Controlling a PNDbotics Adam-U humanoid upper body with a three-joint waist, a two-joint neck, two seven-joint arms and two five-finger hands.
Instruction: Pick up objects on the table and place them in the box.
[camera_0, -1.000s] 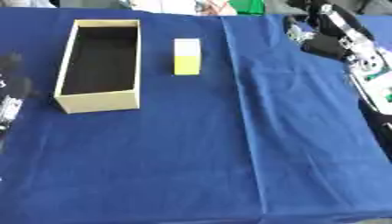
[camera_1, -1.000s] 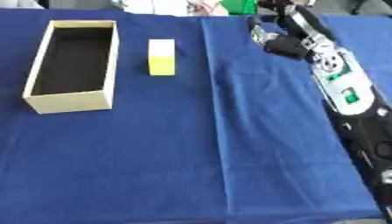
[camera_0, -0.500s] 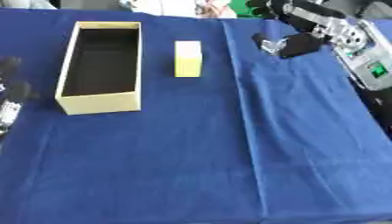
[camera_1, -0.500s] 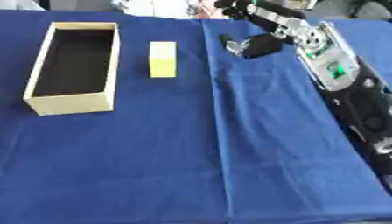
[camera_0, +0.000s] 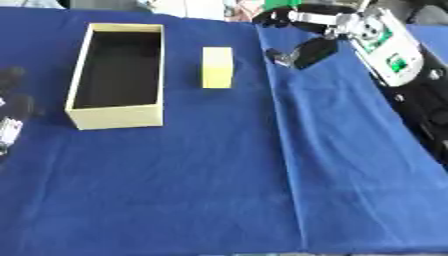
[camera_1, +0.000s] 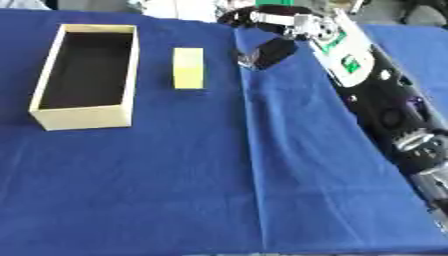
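**Right hand near the yellow block, holding nothing**

Your right hand (camera_1: 267, 50) sits over the far part of the counter (camera_0: 227, 190), reached in from the right. Its fingers are bent downward toward the blue cloth (camera_1: 219, 175), and nothing is between them; how far they are curled cannot be told for sure. The hand is just to the right of the yellow block (camera_0: 217, 67), apart from it, with a strip of cloth showing between the two.

The yellow block lies flat on the cloth, long side running away from you, to the right of the box (camera_0: 116, 75) and not touching it. The box is an open, pale cardboard rectangle with a dark inside; nothing shows within it. It stands on the left part of the counter, long side also running away from you.

Your right forearm (camera_1: 376, 100) runs down the right edge of the view, black with a white panel carrying a green mark.

Your left hand (camera_0: 10, 120) shows only as a dark shape at the left edge, level with the near end of the box; its fingers cannot be read.

A fold in the cloth runs from the far edge toward you, right of the block.
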